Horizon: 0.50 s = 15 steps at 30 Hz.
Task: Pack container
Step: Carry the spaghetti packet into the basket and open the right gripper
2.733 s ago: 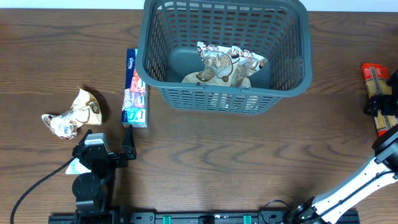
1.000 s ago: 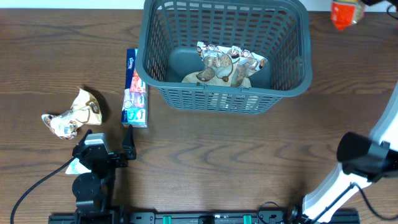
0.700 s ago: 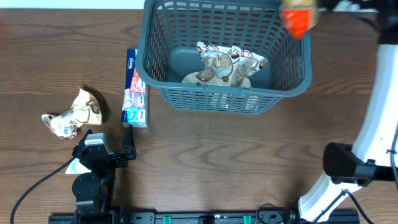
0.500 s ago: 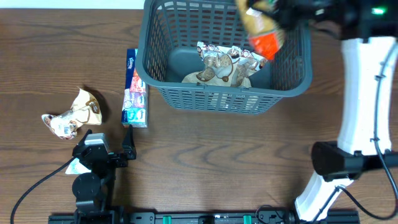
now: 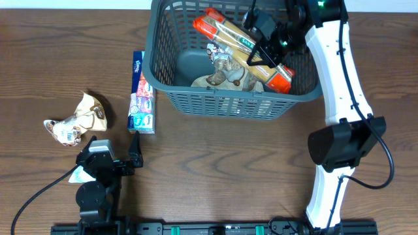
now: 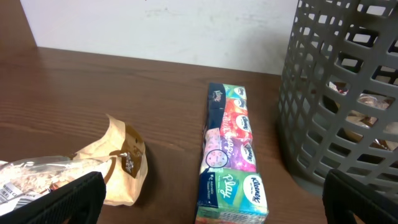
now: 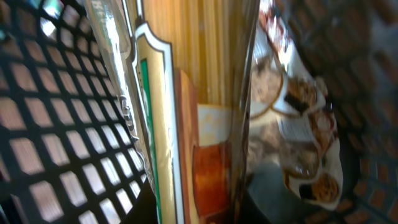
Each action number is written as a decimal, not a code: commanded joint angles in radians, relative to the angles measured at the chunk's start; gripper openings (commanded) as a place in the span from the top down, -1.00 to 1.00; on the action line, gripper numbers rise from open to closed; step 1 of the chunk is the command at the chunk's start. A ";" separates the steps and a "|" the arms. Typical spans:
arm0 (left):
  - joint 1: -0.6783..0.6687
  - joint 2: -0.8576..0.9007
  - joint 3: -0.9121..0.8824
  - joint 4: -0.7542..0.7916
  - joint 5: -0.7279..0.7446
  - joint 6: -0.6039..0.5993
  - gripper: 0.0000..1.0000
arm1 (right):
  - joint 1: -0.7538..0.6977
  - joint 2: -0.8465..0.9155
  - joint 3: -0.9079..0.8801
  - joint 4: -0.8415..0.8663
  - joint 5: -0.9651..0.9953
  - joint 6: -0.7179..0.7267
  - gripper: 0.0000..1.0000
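Note:
The container, a dark grey lattice basket, stands at the table's far middle. Inside it lie brown-and-white snack packets. A long spaghetti packet with orange-red ends slants across the basket's inside, and my right gripper is shut on it over the basket. In the right wrist view the spaghetti packet fills the space between my right gripper's jaws, with the container's lattice wall to the left and the snack packets below. My left gripper stands open and holds nothing, near the front left.
A colourful tissue pack lies just left of the basket, seen again as the tissue pack ahead of my left gripper. A crumpled beige snack packet lies further left, the same snack packet in the wrist view.
My right arm swung from the table's right side to over the basket, carrying the spaghetti packet, which now reaches into the basket. The left arm has not moved.

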 commanded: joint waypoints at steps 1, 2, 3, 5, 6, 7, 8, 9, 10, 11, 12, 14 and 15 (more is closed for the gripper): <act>0.005 -0.007 -0.029 -0.005 0.014 -0.002 -0.97 | -0.011 -0.008 0.026 -0.018 -0.043 -0.082 0.98; 0.005 -0.007 -0.029 -0.005 0.014 -0.002 -0.97 | -0.011 -0.005 0.026 -0.030 -0.043 -0.092 0.98; 0.005 -0.007 -0.029 -0.005 0.014 -0.002 -0.97 | -0.011 -0.002 0.024 -0.033 -0.043 -0.091 0.98; 0.005 -0.007 -0.029 -0.005 0.014 -0.002 -0.97 | -0.008 0.004 0.024 -0.040 -0.042 -0.092 0.97; 0.005 -0.007 -0.029 -0.005 0.014 -0.002 -0.97 | -0.005 0.007 0.024 -0.042 -0.035 -0.091 0.98; 0.005 -0.007 -0.029 -0.005 0.014 -0.002 -0.97 | -0.004 0.008 0.023 -0.043 -0.027 -0.090 0.95; 0.005 -0.007 -0.029 -0.005 0.014 -0.002 -0.97 | -0.003 0.011 0.023 -0.045 -0.026 -0.090 0.61; 0.005 -0.007 -0.029 -0.005 0.014 -0.002 -0.97 | -0.003 0.011 0.023 -0.045 -0.027 -0.090 -0.12; 0.005 -0.007 -0.029 -0.005 0.014 -0.002 -0.97 | -0.003 0.011 0.023 -0.044 -0.027 -0.090 -0.40; 0.005 -0.007 -0.029 -0.005 0.014 -0.002 -0.97 | -0.003 0.011 0.023 -0.042 -0.027 -0.090 -0.59; 0.005 -0.007 -0.029 -0.005 0.014 -0.002 -0.97 | -0.003 0.011 0.023 -0.040 -0.027 -0.090 -0.89; 0.005 -0.007 -0.029 -0.005 0.014 -0.002 -0.97 | -0.003 0.011 0.023 -0.037 -0.027 -0.090 -0.96; 0.005 -0.007 -0.029 -0.005 0.014 -0.002 -0.97 | -0.003 0.011 0.023 -0.034 -0.027 -0.090 -0.99</act>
